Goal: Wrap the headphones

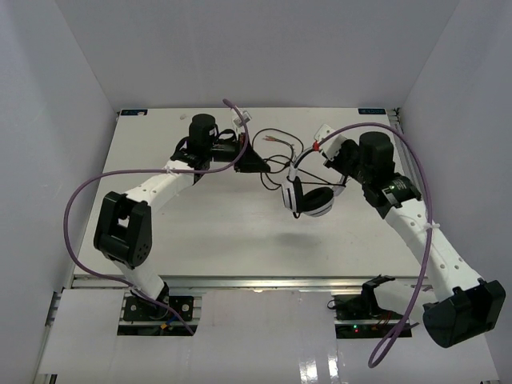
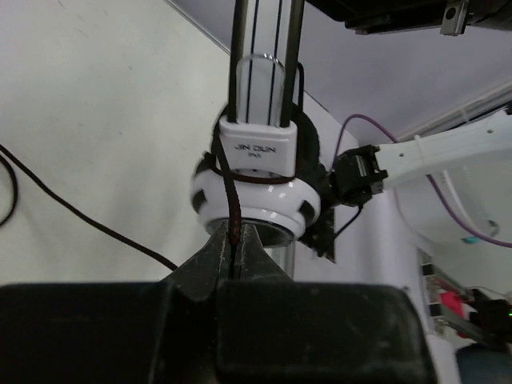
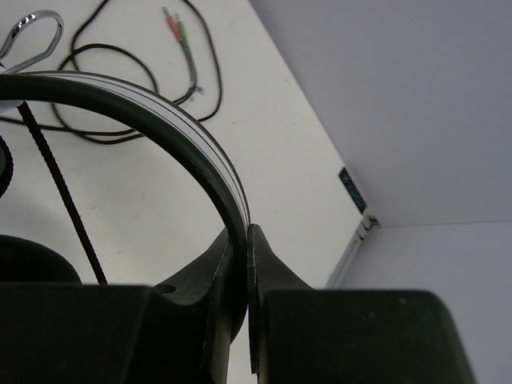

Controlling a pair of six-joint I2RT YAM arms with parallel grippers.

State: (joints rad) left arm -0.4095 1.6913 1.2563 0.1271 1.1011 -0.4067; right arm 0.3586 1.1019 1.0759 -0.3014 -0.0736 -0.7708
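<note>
The headphones (image 1: 310, 200) are being held over the desk (image 1: 216, 232), right of its centre in the top view. The earcups are being turned toward the near edge, and the headband is being arched back toward the right gripper (image 1: 338, 156). The thin cord (image 1: 284, 148) is being trailed in loops across the far half, toward the left gripper (image 1: 258, 162). Thick purple cables (image 1: 78, 204) are being draped from both arms, and the desk is being enclosed by pale walls (image 1: 240, 48).

In the left wrist view, one white-and-black earcup (image 2: 256, 200) is being shown with the headband (image 2: 264, 32) rising upright, and the cord is being pinched by the left gripper.

In the right wrist view, the headband is being clamped by the right gripper as it curves up and leftward. The plugs (image 3: 180, 24) are being rested on the white desk.
</note>
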